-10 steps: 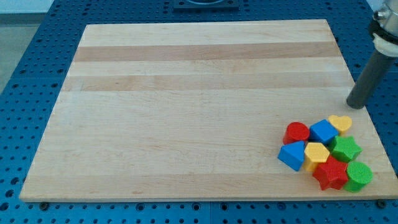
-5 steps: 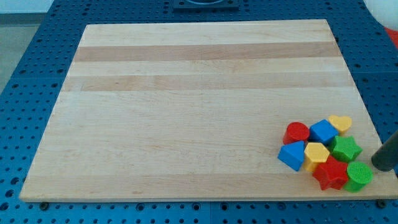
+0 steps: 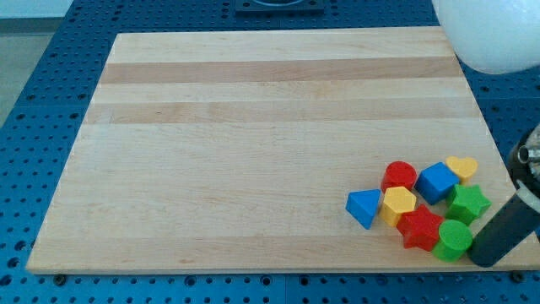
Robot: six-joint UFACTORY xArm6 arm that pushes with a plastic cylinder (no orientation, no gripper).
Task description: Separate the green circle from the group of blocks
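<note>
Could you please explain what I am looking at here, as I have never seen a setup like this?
This is one camera looking down on a wooden board. The machine is a robot arm that has no hand: it ends in a dark rod, and its lower end, the tip, slides over the board to push blocks. Nothing is held. At the view's bottom right lies a cluster: green circle, green star, red star, yellow hexagon, blue triangle, red circle, blue cube and yellow heart. The tip sits right beside the green circle, on its right.
</note>
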